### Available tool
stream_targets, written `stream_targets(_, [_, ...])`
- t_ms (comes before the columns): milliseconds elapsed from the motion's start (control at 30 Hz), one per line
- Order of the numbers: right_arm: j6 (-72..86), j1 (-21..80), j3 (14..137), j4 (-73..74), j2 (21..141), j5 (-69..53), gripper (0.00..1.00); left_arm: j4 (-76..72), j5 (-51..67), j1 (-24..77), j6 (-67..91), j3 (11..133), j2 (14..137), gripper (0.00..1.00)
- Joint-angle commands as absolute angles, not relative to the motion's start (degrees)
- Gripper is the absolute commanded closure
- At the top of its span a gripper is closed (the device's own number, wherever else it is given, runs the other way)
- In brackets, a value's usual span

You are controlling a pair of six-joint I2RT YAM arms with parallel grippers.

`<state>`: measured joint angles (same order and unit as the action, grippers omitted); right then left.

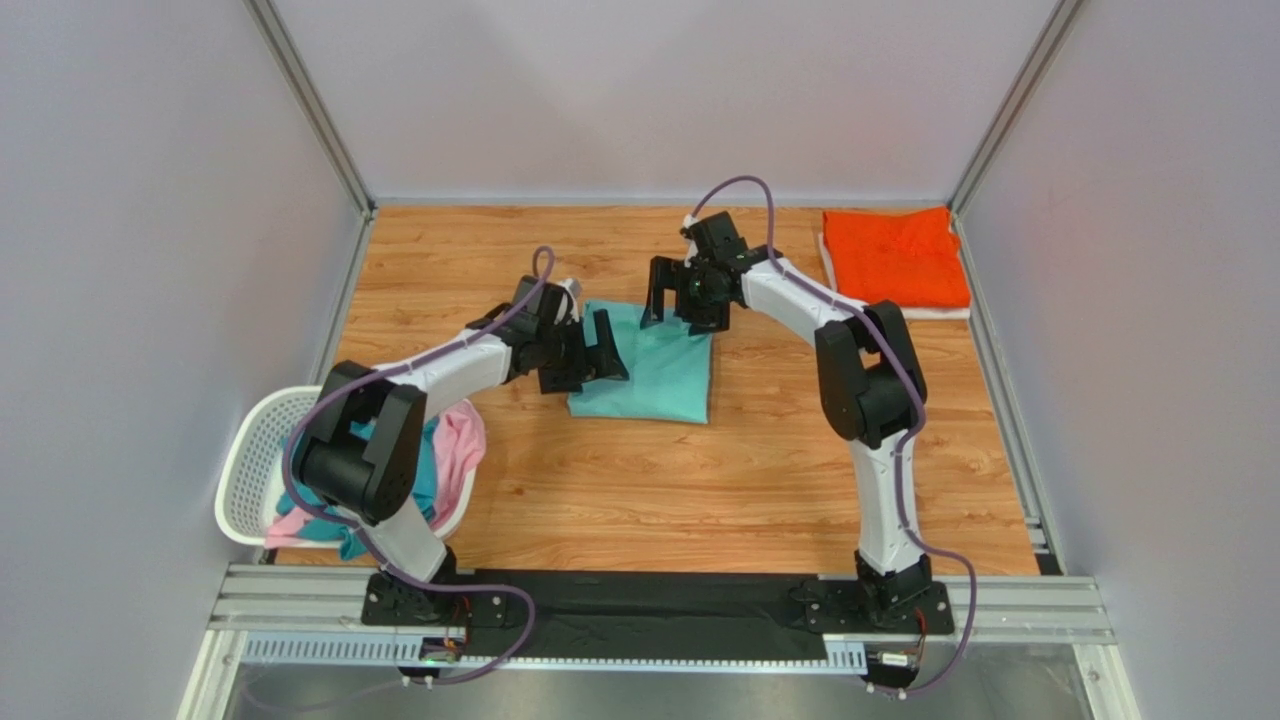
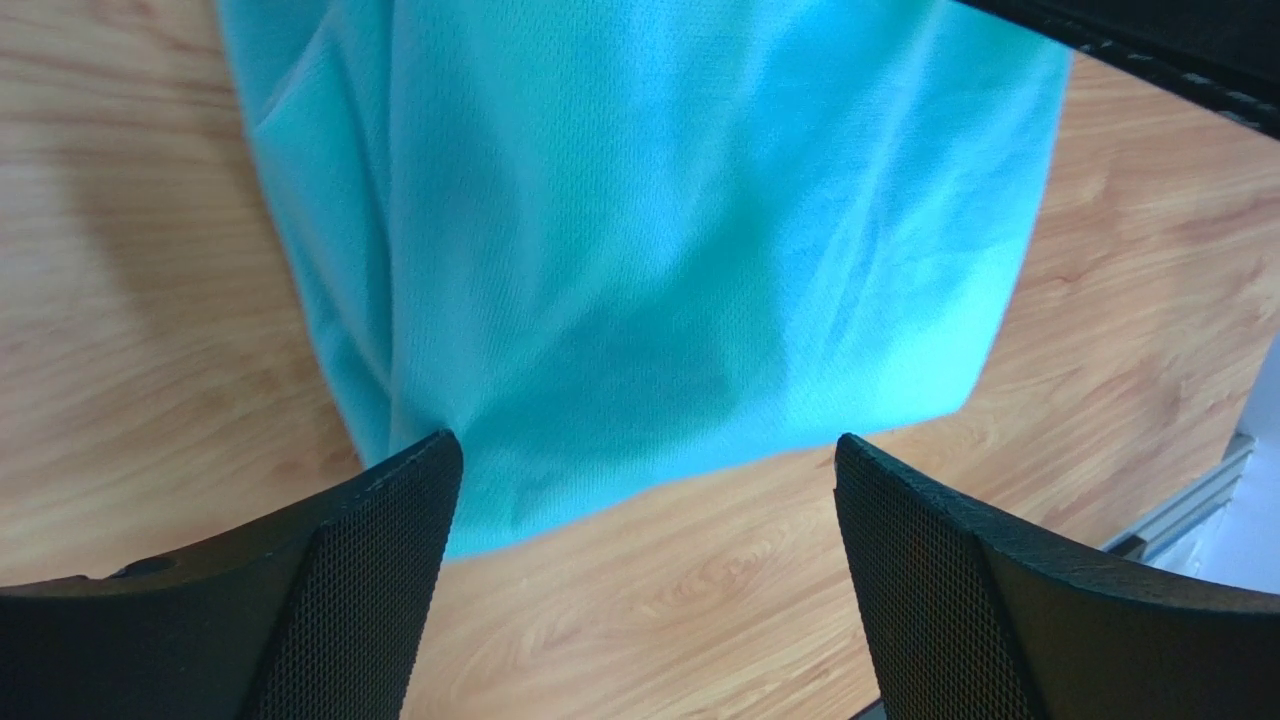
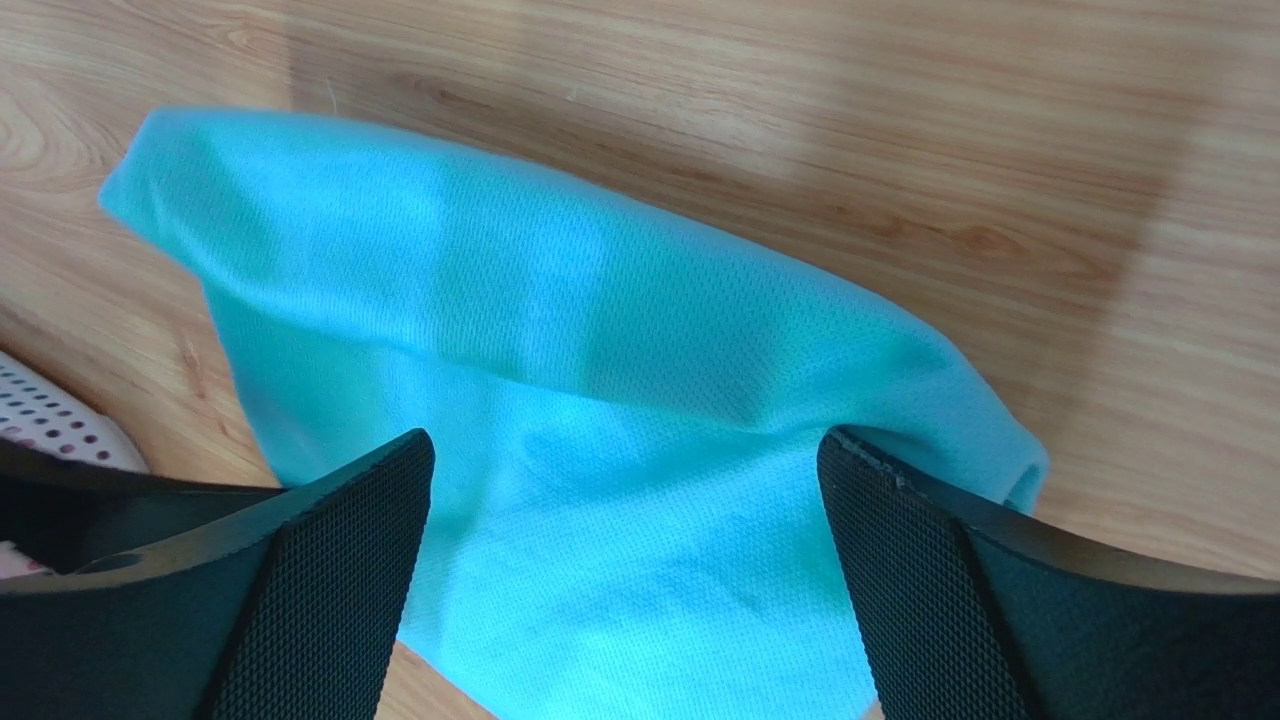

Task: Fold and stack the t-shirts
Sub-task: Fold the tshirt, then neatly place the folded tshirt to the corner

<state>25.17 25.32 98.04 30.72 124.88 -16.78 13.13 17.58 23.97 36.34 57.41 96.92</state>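
Note:
A mint-teal t-shirt [image 1: 654,375] lies folded into a rough rectangle on the wooden table, left of centre. My left gripper [image 1: 594,363] hovers open over its left edge; in the left wrist view the mint-teal t-shirt [image 2: 661,255] fills the area beyond the open left gripper [image 2: 643,465]. My right gripper [image 1: 681,308] hangs open over the shirt's far edge, nothing between its fingers; the cloth [image 3: 601,405] spreads under the right gripper [image 3: 624,450]. A folded orange t-shirt [image 1: 896,255] rests on a white one [image 1: 920,312] at the far right.
A white plastic laundry basket [image 1: 253,458] stands at the near left, holding a pink shirt [image 1: 460,443] and a darker teal-blue one [image 1: 425,477]. Its perforated rim [image 3: 45,428] shows in the right wrist view. Grey walls enclose the table.

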Motion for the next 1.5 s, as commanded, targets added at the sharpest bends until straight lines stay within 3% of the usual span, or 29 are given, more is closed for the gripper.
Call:
stream_targets(0, [21.71, 25.4, 96.34, 33.48, 116.21, -11.87, 0.0, 17.39, 13.63, 23.73, 35.33, 57.4, 86.94, 0.0])
stream_targets(167, [22.85, 25.49, 82.57, 31.47, 104.18, -4.76, 0.0, 25.12, 6.17, 23.73, 35.86, 54.59, 72.47, 0.0])
stream_targets(400, [26.28, 26.72, 70.24, 28.56, 98.26, -2.29, 0.0, 38.81, -8.06, 23.73, 40.59, 47.99, 53.1, 0.0])
stream_targets(700, [29.79, 30.5, 69.43, 27.69, 101.77, 1.93, 0.08, 50.62, -17.13, 23.64, 45.79, 43.42, 38.42, 0.0])
stream_targets(867, [30.85, 32.17, 71.1, 27.07, 106.68, 2.37, 0.19, 50.54, -17.67, 23.73, 46.41, 43.15, 36.47, 0.0])
stream_targets(1033, [32.08, 33.22, 72.6, 27.07, 110.03, 3.25, 0.23, 50.97, -17.05, 23.64, 46.32, 43.42, 36.83, 0.0])
stream_targets(1200, [31.99, 34.36, 74.0, 26.63, 112.14, 3.69, 0.37, 50.98, -17.32, 23.64, 46.67, 43.5, 36.65, 0.0])
stream_targets(1300, [31.64, 34.63, 75.23, 26.63, 113.38, 4.48, 0.55, 50.98, -17.23, 23.64, 46.76, 43.42, 36.65, 0.0])
stream_targets(1333, [31.21, 34.63, 76.37, 26.63, 114.25, 5.0, 0.68, 50.89, -17.14, 23.64, 46.84, 43.24, 36.65, 0.0])
stream_targets(1467, [27.7, 34.63, 79.62, 26.54, 116.19, 6.24, 0.85, 50.89, -16.52, 23.64, 47.02, 43.33, 36.65, 0.0])
